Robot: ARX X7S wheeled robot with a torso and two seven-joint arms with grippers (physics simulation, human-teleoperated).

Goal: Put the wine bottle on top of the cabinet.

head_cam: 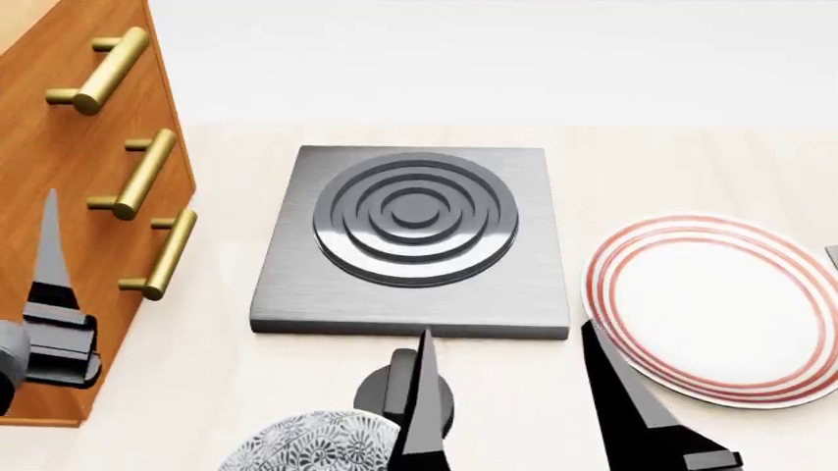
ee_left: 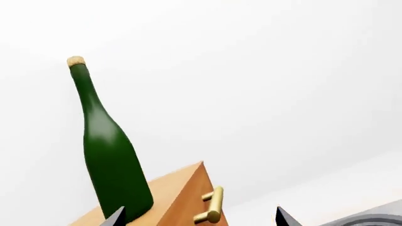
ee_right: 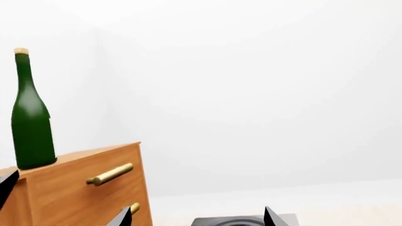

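Left wrist view shows the left gripper (ee_left: 199,217) with its two dark fingertips spread wide and nothing between them, one tip just in front of the base of the wine bottle (ee_left: 110,150) but apparently not touching it. That reads as a release: the bottle stands on its own on top of the cabinet (ee_left: 179,195), close to the front corner, and the spread jaws leave it free. It looks tilted here, but the right wrist view shows it upright (the slant is likely the camera's own angle).

From the right wrist, the right gripper (ee_right: 196,217) is also parted and empty, hanging low and well apart from the bottle (ee_right: 30,127), which sits near the edge of the cabinet top (ee_right: 82,183).

Seen from the head, the right gripper (head_cam: 517,392) hovers over the pale table (head_cam: 223,392), just in front of a grey hob plate (head_cam: 414,240). A red-ringed plate (head_cam: 713,309) lies beside it, and a patterned bowl (head_cam: 314,446) sits near the bottom edge. None of these stand between either arm and the cabinet; the brass handles (head_cam: 137,175) are the nearest thing the left arm could catch on.
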